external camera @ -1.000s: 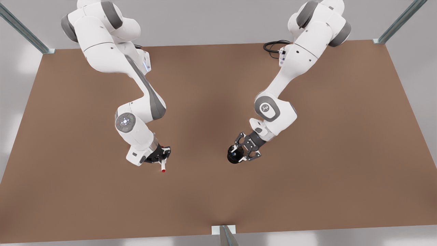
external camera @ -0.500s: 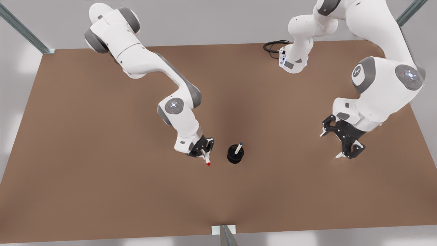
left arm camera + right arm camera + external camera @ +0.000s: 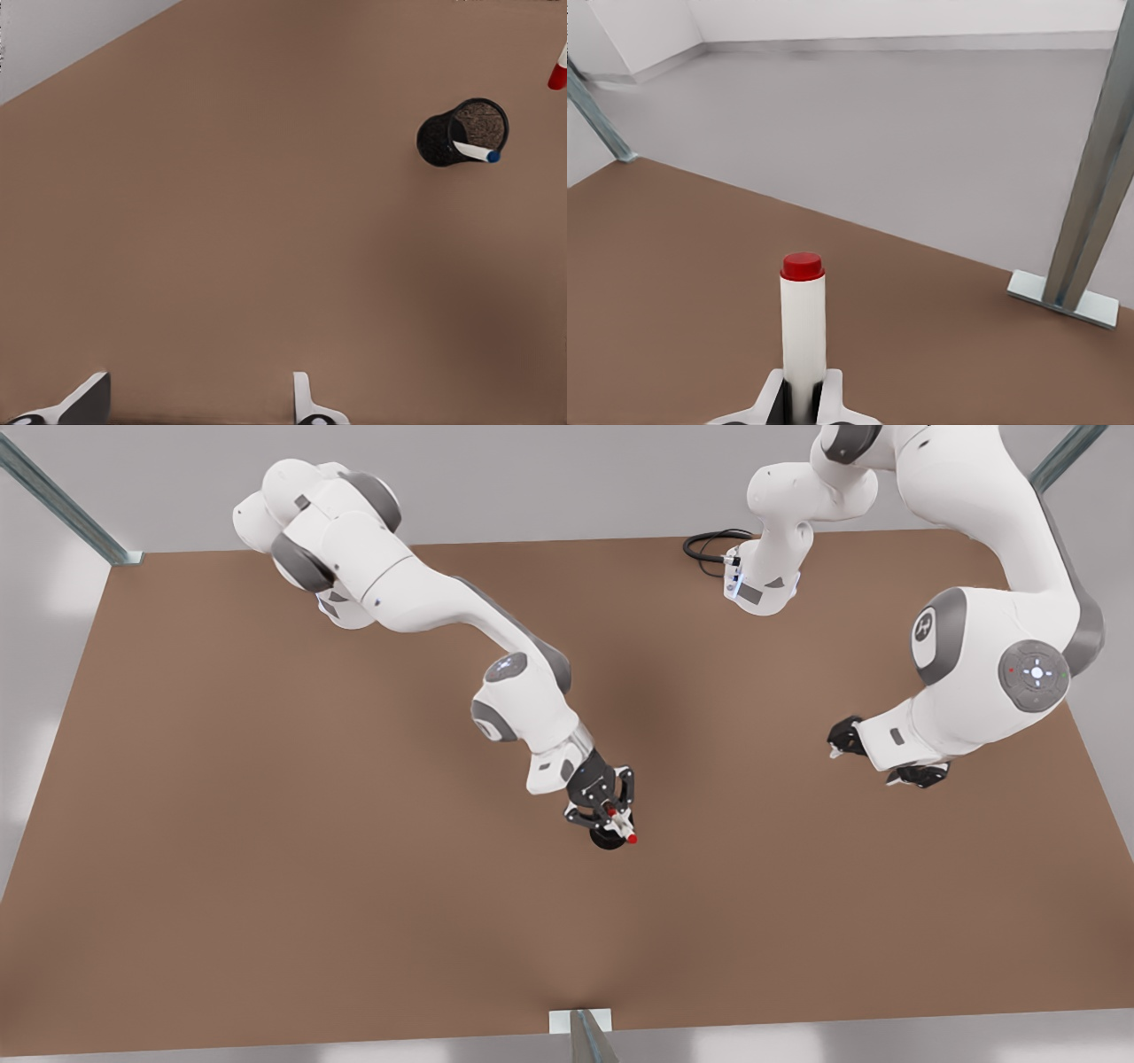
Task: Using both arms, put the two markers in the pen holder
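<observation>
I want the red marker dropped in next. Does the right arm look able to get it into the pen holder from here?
Probably yes: the right gripper hangs over the pen holder, shut on the red marker. The blue marker leaves room.

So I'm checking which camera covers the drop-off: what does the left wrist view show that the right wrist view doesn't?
Only the left wrist view shows the pen holder on the table, with the blue-capped marker leaning inside it. Only the right wrist view shows the right gripper shut on the red-capped marker's barrel, plus a metal frame post. Both show the red-capped marker and the brown table; the left gripper is open and empty.
</observation>
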You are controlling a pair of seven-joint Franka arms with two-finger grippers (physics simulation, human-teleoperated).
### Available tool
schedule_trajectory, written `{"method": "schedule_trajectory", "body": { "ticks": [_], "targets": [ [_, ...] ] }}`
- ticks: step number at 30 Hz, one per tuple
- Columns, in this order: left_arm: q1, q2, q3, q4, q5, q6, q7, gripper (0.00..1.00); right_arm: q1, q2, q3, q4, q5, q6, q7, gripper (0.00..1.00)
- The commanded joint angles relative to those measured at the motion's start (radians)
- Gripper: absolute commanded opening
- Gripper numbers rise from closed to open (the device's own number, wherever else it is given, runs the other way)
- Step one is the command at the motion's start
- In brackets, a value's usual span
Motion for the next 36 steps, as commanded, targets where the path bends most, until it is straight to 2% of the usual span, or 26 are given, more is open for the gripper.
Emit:
{"method": "schedule_trajectory", "body": {
  "ticks": [1, 10, 13, 18, 20, 34, 35, 36],
  "targets": [
    [0.000, 0.002, 0.000, 0.001, 0.002, -0.015, -0.507, 1.00, 0.000, 0.021, -0.001, 0.012, -0.035, 0.084, 0.027, 0.27],
    [0.002, 0.020, 0.001, 0.001, 0.002, 0.006, -0.506, 1.00, 0.003, 0.072, -0.008, -0.022, -0.126, 0.221, 0.029, 0.26],
    [0.002, 0.019, 0.000, 0.001, 0.000, 0.006, -0.507, 1.00, 0.022, 0.087, -0.054, -0.062, -0.132, 0.303, 0.027, 0.26],
    [0.002, 0.019, 0.000, 0.001, -0.001, 0.006, -0.507, 1.00, 0.031, 0.095, -0.068, -0.072, -0.132, 0.339, 0.027, 0.26],
    [0.002, 0.022, 0.001, -0.001, -0.001, 0.008, -0.507, 1.00, 0.059, 0.101, -0.102, -0.072, -0.127, 0.345, 0.029, 0.25],
    [0.005, 0.054, 0.001, -0.001, -0.001, 0.029, -0.506, 1.00, 0.077, 0.130, -0.139, -0.134, -0.130, 0.457, 0.029, 0.26],
    [0.005, 0.056, 0.001, -0.001, -0.001, 0.029, -0.507, 1.00, 0.086, 0.132, -0.149, -0.155, -0.129, 0.483, 0.027, 0.55],
    [0.005, 0.056, 0.001, -0.001, -0.001, 0.029, -0.507, 1.00, 0.088, 0.132, -0.151, -0.157, -0.127, 0.484, 0.027, 1.00]
  ]
}}
